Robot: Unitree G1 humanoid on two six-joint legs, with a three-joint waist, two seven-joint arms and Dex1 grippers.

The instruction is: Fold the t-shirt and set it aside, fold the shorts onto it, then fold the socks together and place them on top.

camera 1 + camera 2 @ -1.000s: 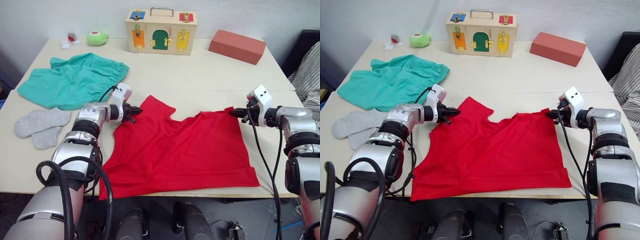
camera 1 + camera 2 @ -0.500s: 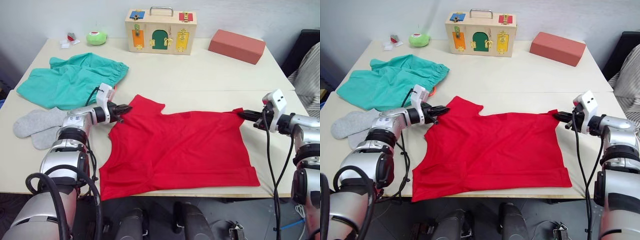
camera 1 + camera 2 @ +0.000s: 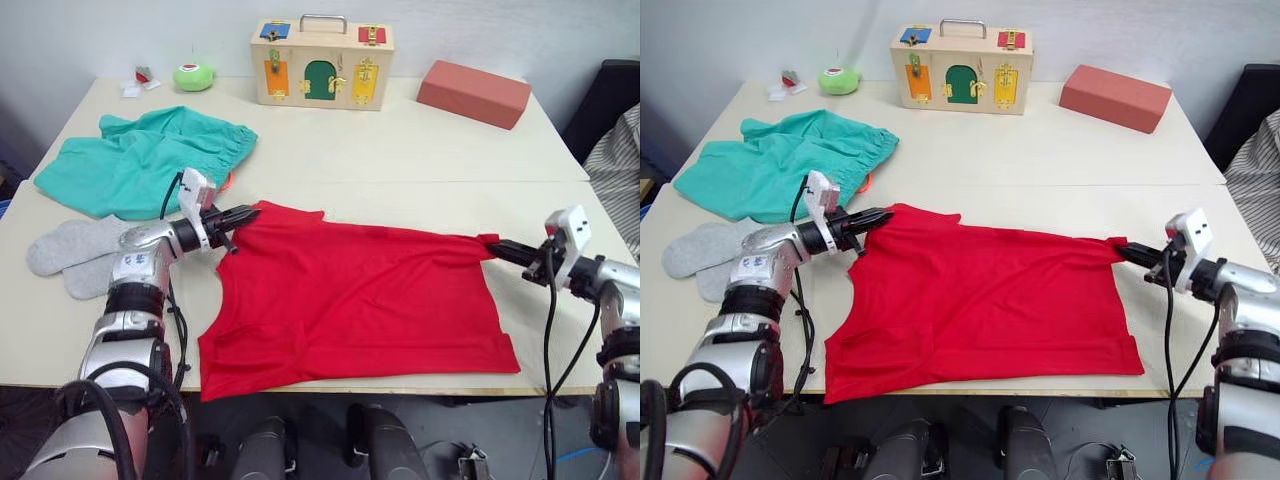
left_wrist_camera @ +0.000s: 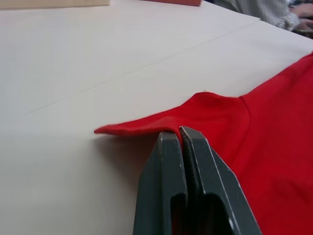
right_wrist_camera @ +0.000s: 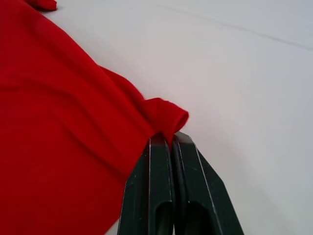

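Note:
The red t-shirt (image 3: 350,295) lies spread on the near half of the table, its far edge pulled taut between both grippers. My left gripper (image 3: 243,213) is shut on the shirt's far left corner, and the pinched cloth shows in the left wrist view (image 4: 180,131). My right gripper (image 3: 492,245) is shut on the far right corner, with the fold of cloth at its tips (image 5: 166,132). The teal shorts (image 3: 140,160) lie crumpled at the far left. The grey socks (image 3: 80,252) rest side by side at the left edge.
A wooden latch box (image 3: 321,62) stands at the back centre, with a salmon-red block (image 3: 473,92) to its right. A green round toy (image 3: 193,75) and small scraps (image 3: 138,80) lie at the back left. Striped cloth (image 3: 618,160) hangs beyond the right edge.
Both grippers have moved outward, left one leftward and right one rightward, stretching the shirt's far edge from a sagging V into a nearly straight line.

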